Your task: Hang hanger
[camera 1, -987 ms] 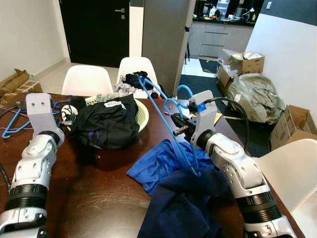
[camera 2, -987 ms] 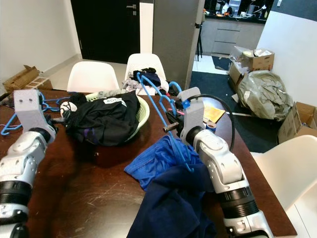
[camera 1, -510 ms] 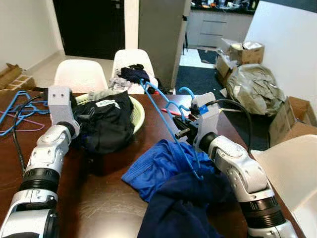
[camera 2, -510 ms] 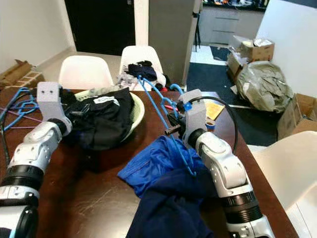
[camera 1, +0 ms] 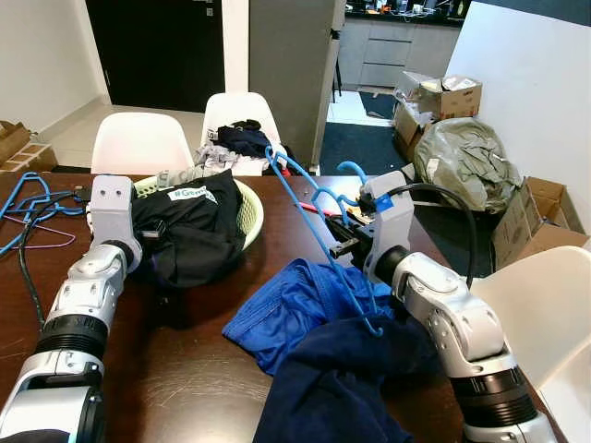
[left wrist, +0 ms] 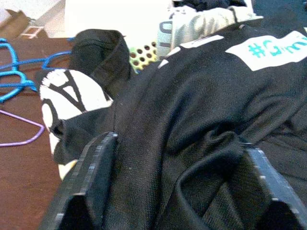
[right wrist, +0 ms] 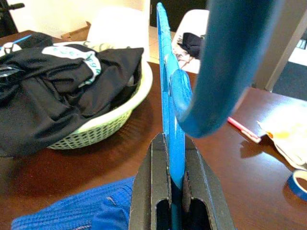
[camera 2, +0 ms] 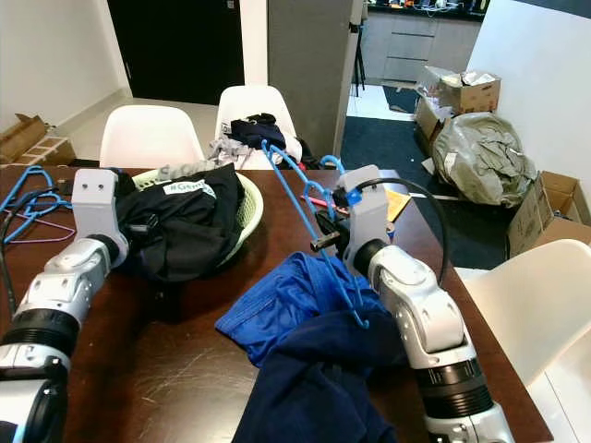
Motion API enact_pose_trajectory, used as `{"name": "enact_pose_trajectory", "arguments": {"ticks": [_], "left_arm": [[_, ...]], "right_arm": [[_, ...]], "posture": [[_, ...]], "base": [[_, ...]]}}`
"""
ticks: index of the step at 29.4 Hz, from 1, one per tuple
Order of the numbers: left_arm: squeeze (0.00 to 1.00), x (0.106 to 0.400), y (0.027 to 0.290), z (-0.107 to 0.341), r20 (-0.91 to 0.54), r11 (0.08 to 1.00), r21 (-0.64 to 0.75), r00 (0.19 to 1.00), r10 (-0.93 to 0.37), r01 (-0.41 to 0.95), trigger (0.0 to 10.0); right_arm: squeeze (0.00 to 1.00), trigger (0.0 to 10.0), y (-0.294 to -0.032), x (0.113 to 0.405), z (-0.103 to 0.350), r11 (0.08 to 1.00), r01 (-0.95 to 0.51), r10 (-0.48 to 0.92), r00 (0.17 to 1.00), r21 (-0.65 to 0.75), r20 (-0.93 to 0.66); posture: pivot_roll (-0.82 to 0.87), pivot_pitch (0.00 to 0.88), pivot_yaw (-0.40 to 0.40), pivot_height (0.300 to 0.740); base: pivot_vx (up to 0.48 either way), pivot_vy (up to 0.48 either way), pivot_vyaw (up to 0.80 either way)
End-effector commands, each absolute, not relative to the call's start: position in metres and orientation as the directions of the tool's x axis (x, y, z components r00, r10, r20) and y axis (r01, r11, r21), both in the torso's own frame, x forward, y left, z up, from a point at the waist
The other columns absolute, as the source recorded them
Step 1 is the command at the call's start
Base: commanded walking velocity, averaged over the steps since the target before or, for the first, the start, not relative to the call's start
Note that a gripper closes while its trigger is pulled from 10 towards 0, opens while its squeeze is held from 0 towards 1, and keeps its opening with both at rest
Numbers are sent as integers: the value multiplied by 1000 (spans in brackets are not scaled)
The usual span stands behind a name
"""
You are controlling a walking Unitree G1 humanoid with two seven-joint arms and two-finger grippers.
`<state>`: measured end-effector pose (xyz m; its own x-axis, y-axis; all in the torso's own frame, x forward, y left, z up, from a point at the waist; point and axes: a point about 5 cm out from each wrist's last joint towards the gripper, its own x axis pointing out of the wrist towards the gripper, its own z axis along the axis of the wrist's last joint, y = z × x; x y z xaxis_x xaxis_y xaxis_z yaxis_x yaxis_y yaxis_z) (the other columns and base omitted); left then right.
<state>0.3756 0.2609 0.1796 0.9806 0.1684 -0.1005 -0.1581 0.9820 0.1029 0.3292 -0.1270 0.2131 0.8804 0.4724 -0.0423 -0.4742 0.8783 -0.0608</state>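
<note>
Our right gripper [right wrist: 175,191] pinches the blue hanger [camera 1: 319,231] over the worktop [camera 1: 185,369], its long axis slanting up toward the robot's left, hook [camera 1: 346,169] beside the wrist. Blue clothes [camera 1: 295,309] lie beneath. Our left gripper [left wrist: 177,182] spreads against the black shirt [camera 1: 189,231] in the laundry basket [camera 1: 249,208].

Both arms are silver-grey, built of rounded metal segments joined by black ribbed collars. Each wrist carries a pale grey block; the left block [camera 1: 113,210] shows two small dark screw holes at 12 o'clock. A thick black cable [camera 1: 441,198] loops over the right wrist [camera 1: 388,221], beside a blue connector [camera 1: 376,200].
</note>
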Motion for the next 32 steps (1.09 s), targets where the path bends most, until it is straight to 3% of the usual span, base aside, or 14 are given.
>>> {"name": "enact_pose_trajectory", "arguments": {"ticks": [1,17,21,22,24,25,27,29,30,32], "left_arm": [[0,376,266,180,-113,977,121,976,187,-174,0],[0,379,253,186,-73,987,136,992,101,-90,0],[0,377,240,203,-5,989,140,999,-38,38,0],[0,374,231,216,40,982,147,991,-129,121,0],[0,374,231,216,40,982,147,991,-129,121,0],[0,369,221,232,88,962,168,969,-230,213,0],[0,369,221,232,88,962,168,969,-230,213,0],[0,334,200,311,268,838,247,797,-541,486,0],[0,334,200,311,268,838,247,797,-541,486,0],[0,291,193,370,342,691,367,600,-723,623,0]], "right_arm": [[0,10000,-130,327,214,883,-465,463,885,-66,-41],[0,10000,-129,328,217,884,-463,462,886,-62,-33],[0,10000,-127,329,217,880,-472,472,881,-44,-20],[0,10000,-126,329,217,878,-477,477,879,-32,-11],[0,10000,-126,329,217,878,-477,477,879,-32,-11],[0,10000,-125,329,218,877,-479,479,878,-22,-2],[0,10000,-125,329,218,877,-479,479,878,-22,-2],[0,10000,-124,333,221,879,-476,476,879,5,31],[0,10000,-124,333,221,879,-476,476,879,5,31],[0,10000,-125,338,224,884,-467,465,883,22,57]], "posture": [[5,0,-76,740],[10,0,-78,740],[15,0,-77,740],[23,0,-78,740],[23,0,-78,740],[27,0,-78,740],[27,0,-78,740],[56,0,-75,740],[56,0,-75,740],[76,0,-71,740]], "base": [[0,0,0],[0,0,0],[0,0,0],[0,0,0],[0,0,0],[0,0,0],[0,0,0],[0,0,0],[0,0,0],[0,0,0]]}}
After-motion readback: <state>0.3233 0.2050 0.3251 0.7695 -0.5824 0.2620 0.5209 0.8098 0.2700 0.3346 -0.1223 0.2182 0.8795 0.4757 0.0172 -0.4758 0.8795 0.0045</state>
